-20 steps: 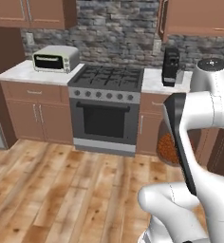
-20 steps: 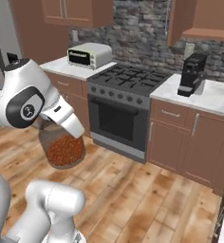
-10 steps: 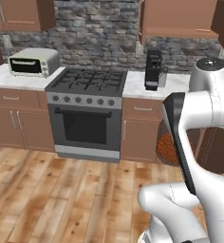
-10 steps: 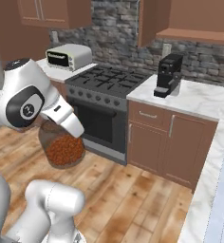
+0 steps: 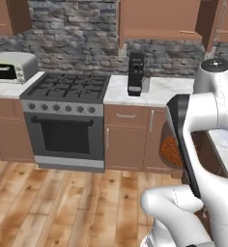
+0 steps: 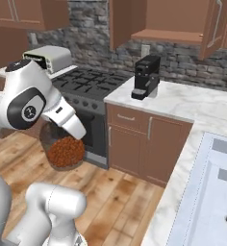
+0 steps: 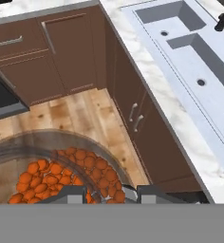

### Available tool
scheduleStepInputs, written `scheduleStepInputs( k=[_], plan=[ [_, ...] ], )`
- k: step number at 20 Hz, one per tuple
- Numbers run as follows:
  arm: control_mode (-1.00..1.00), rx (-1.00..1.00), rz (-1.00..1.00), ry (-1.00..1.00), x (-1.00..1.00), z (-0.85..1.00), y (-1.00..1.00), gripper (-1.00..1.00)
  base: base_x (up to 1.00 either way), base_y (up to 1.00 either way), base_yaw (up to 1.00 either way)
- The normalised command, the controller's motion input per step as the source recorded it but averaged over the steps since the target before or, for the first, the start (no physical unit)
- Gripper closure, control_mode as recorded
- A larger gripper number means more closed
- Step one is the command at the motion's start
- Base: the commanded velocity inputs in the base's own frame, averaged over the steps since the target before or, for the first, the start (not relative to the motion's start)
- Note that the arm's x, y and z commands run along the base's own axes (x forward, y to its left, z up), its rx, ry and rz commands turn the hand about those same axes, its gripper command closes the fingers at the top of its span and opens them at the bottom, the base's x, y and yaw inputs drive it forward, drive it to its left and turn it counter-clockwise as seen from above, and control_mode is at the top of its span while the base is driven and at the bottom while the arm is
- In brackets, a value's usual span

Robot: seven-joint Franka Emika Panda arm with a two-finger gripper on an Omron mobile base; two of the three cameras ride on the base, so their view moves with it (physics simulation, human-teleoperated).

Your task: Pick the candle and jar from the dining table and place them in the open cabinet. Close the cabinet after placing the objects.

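Above the wood floor [image 6: 120, 192], the bent arm's jaws clamp the jar [image 6: 63, 150], hand pointing downward.

Coffee machine [image 5: 136, 73] stands on the counter [image 5: 157, 91], at 3 o'clock of the stove [image 5: 70, 87]. Toaster oven [image 5: 9, 67] at 9 o'clock of the stove. Jar [image 6: 63, 150] hangs before the stove, above the floor [image 5: 63, 202].

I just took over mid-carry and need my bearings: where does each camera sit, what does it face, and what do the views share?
Left base view: behind the arm's left, facing stove and coffee machine; arm at right.
Right base view: behind its right, facing the same counter plus the sink; arm at left.
Hand view: on the hand, looking down past the claw at the jar, floor and sink.
Shared: both base views show the jar, stove and coffee machine.
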Motion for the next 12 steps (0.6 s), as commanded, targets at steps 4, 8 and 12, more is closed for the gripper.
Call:
scheduleStepInputs(
  k=[4, 8, 12],
  plan=[
    [1.00, 0.00, 0.00, 0.00, 0.00, 0.00, 0.00, 1.00, 0.40, -0.56, -0.10],
    [1.00, 0.00, 0.00, 0.00, 0.00, 0.00, 0.00, 1.00, 0.46, -0.49, -0.10],
    [1.00, 0.00, 0.00, 0.00, 0.00, 0.00, 0.00, 1.00, 0.49, -0.43, -0.11]
  ],
)
